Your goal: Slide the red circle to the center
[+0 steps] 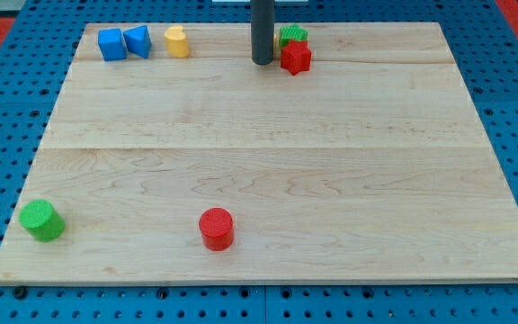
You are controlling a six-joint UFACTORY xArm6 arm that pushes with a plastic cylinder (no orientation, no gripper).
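The main risk is at the upper middle of the frame: my tip (263, 61) stands just beside a red star-like block (296, 58) and a green block (292, 37), so a careless sweep toward the view's right would knock them off their spots. A second risk is striking the red circle (216, 228) off-centre, which I judge would send it skidding sideways rather than up to the board's centre. The red circle sits near the lower edge, left of middle, well apart from my tip. The rod grips nothing; it is bare and touches no block.
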